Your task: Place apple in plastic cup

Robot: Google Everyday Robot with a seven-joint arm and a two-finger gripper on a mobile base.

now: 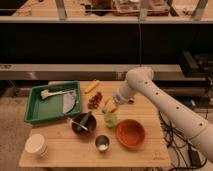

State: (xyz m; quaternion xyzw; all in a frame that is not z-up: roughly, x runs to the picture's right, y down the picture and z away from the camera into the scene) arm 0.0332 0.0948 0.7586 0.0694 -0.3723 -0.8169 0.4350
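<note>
The yellow-green plastic cup (110, 119) stands upright mid-table, between the dark bowl (82, 124) and the orange bowl (130, 133). My gripper (113, 106) reaches in from the right on the white arm (150, 92) and hangs just behind and above the cup. A small orange-red spot that looks like the apple (112, 109) shows at the gripper's tip. I cannot tell whether it is held or lying on the table.
A green tray (35, 107) with utensils lies at the left. A metal cup (102, 143) stands at the front, a white cup (36, 145) at the front left. Reddish snacks (95, 100) and a yellow item (91, 87) lie behind. Cables hang off the right side.
</note>
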